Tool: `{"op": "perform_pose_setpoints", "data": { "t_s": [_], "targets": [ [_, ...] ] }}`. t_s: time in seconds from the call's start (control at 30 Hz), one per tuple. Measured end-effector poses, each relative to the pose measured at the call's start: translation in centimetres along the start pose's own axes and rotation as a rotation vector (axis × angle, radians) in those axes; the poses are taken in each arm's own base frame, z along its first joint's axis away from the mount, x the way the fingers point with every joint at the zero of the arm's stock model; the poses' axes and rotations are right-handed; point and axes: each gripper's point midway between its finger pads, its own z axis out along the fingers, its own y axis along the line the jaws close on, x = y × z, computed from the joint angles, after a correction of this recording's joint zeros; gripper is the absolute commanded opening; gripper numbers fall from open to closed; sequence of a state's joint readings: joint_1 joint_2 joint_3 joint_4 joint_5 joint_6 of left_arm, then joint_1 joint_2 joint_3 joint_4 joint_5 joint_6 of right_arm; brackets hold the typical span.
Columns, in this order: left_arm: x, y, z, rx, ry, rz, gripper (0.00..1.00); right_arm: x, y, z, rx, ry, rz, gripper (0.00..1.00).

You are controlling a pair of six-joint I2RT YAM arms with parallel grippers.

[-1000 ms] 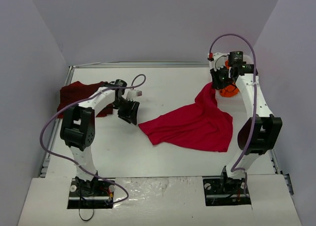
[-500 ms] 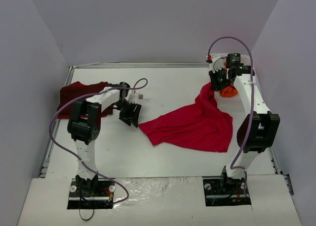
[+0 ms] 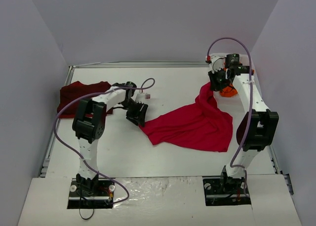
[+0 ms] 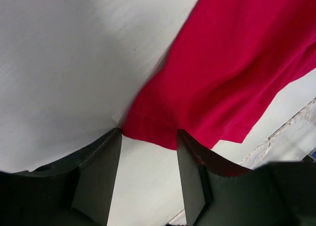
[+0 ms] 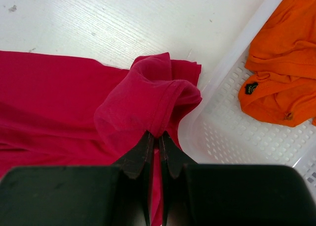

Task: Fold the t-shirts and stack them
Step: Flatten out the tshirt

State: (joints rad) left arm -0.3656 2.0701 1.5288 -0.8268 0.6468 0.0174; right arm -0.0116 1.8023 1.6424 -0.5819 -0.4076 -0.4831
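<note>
Lying crumpled across the middle of the desk (image 3: 123, 152), the bright red t-shirt (image 3: 190, 129) spreads from left of centre to the right of the top view, with one part drawn up into a peak toward the upper right. That peak is gripped by the right end effector (image 5: 158, 139), whose two fingers are pressed together on a bunched fold of the red cloth; in the right wrist view the fold bulges just above the fingertips. Just beside this fold, in the right half of that view, stands the white lattice basket (image 5: 222, 132), with the orange t-shirt (image 5: 281, 58) heaped inside it and a small black label (image 5: 251, 88) showing on the cloth. The left end effector (image 3: 139, 118) sits low over the desk left of centre in the top view, at the red shirt's leftmost corner. Its fingers (image 4: 98, 171) are spread apart, and in the left wrist view that corner of the cloth lies on the desk between their tips, not pinched. The dark maroon t-shirt (image 3: 79, 90) lies in the upper left of the top view, near the desk's left edge, well apart from the red one and partly behind the left arm (image 3: 106, 98)
</note>
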Motion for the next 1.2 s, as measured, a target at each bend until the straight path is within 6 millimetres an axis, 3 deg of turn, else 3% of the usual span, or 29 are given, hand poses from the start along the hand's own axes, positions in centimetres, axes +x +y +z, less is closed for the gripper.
{"op": "perform_pose_setpoints", "data": {
  "t_s": [0.23, 0.47, 0.63, 0.7, 0.97, 1.1, 1.2],
  "targets": [
    [0.0, -0.6, 1.0, -0.064, 0.037, 0.048, 0.45, 0.8, 0.1, 0.7, -0.009, 0.021, 0.007, 0.00],
    [0.3, -0.9, 1.8, -0.170, 0.075, 0.116, 0.32, 1.5, 0.0, 1.1, 0.002, 0.034, 0.009, 0.00],
    [0.4, -0.5, 2.1, -0.269, 0.097, 0.165, 0.08, 1.7, -0.2, 1.3, 0.014, 0.038, 0.008, 0.00],
    [0.5, -0.5, 2.2, -0.296, 0.104, 0.182, 0.03, 1.8, -0.3, 1.4, 0.020, 0.039, 0.008, 0.00],
    [0.6, -0.5, 2.2, -0.343, 0.123, 0.226, 0.02, 2.0, -0.5, 1.5, 0.029, 0.042, 0.007, 0.00],
    [0.1, 0.3, 0.9, -0.318, 0.109, 0.185, 0.02, 1.9, -0.5, 1.5, 0.030, 0.040, 0.007, 0.00],
    [-2.2, 1.9, -2.5, -0.290, 0.032, 0.121, 0.02, 1.1, -0.8, 1.1, 0.038, 0.024, 0.004, 0.00]
  ]
}}
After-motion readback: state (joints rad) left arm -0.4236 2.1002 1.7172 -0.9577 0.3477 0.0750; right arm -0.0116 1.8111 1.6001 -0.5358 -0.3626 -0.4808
